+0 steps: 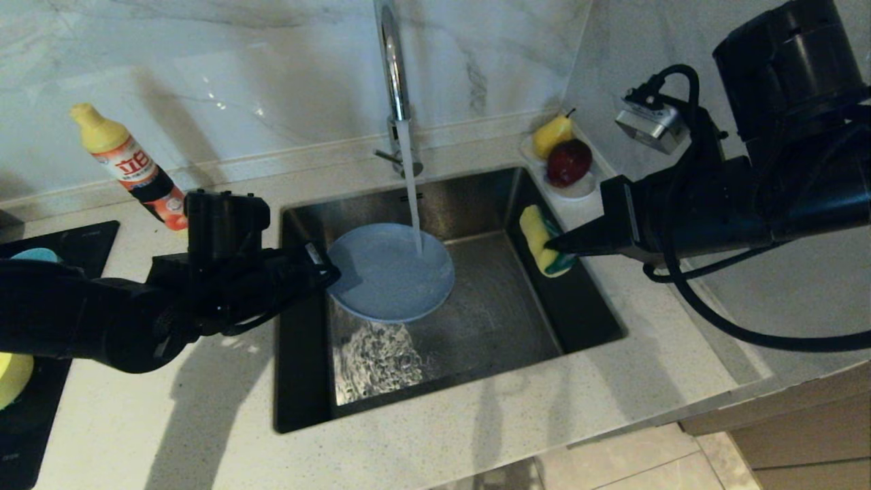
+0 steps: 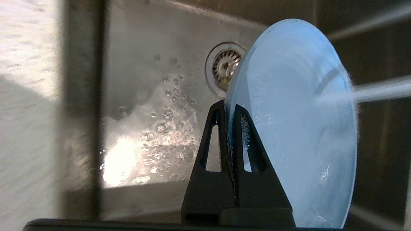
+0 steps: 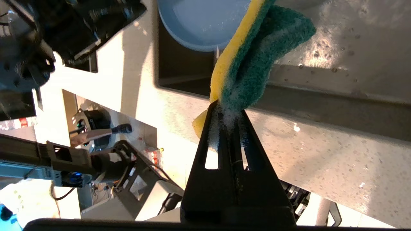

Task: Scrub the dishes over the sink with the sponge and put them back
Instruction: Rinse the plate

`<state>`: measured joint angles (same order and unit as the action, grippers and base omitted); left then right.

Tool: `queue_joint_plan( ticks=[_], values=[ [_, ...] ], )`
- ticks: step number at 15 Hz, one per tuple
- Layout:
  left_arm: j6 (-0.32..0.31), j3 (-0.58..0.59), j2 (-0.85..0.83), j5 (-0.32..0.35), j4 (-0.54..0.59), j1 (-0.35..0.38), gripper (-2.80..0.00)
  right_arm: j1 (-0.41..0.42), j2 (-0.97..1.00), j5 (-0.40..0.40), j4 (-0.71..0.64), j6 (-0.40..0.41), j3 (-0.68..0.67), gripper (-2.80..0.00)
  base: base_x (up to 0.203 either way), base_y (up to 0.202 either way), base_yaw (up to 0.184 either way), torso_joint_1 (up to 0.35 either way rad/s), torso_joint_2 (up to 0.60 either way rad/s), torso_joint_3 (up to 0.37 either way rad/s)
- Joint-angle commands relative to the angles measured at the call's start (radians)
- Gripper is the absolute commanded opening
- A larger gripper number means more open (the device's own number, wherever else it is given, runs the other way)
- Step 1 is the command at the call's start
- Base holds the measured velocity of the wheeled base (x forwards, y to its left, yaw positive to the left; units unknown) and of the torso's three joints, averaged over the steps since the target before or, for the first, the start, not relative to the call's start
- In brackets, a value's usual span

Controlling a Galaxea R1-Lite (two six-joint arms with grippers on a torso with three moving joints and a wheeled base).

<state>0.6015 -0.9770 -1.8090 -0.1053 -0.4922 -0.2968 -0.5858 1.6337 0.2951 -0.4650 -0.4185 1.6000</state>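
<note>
Left of the sink (image 1: 292, 327), on the desk (image 1: 204, 422), a soap bottle (image 1: 129, 167) stands against the wall. The left gripper (image 1: 326, 272) reaches over the sink's left rim, jaws clamped on the edge of the plate (image 1: 391, 272), holding it tilted above the basin. Water from the faucet (image 1: 393, 61) strikes the plate's face and splashes onto the sink floor. At the sink's right rim the right gripper (image 1: 554, 245) has its jaws pinched on the sponge (image 1: 541, 241), apart from the plate. Behind it sits a fruit dish (image 1: 565, 163). Judgement: rinsing step in hand; scrubbing already done. The next move calls for going on rinsing the plate over the sink.
</note>
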Motion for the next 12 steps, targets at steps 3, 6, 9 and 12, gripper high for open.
queue_joint_plan(
  ticks=[3, 6, 9, 12],
  values=[
    [0.015, -0.135, -0.12, 0.001, 0.005, 0.005, -2.8, 0.023, -0.058, 0.004, 0.128, -0.003, -0.147, -2.8, 0.0, 0.0, 0.0, 0.0, 0.0, 0.0],
    [0.009, -0.182, -0.161, 0.0, -0.003, 0.009, -2.8, 0.023, -0.074, 0.006, 0.132, -0.003, -0.18, -2.8, 0.0, 0.0, 0.0, 0.0, 0.0, 0.0],
    [0.014, -0.207, -0.169, 0.038, -0.006, 0.01, -2.8, 0.023, -0.082, 0.006, 0.132, -0.003, -0.216, -2.8, 0.0, 0.0, 0.0, 0.0, 0.0, 0.0],
    [0.017, -0.207, -0.17, 0.138, -0.039, 0.008, -2.8, 0.023, -0.099, 0.007, 0.132, -0.003, -0.235, -2.8, 0.0, 0.0, 0.0, 0.0, 0.0, 0.0]
  ],
)
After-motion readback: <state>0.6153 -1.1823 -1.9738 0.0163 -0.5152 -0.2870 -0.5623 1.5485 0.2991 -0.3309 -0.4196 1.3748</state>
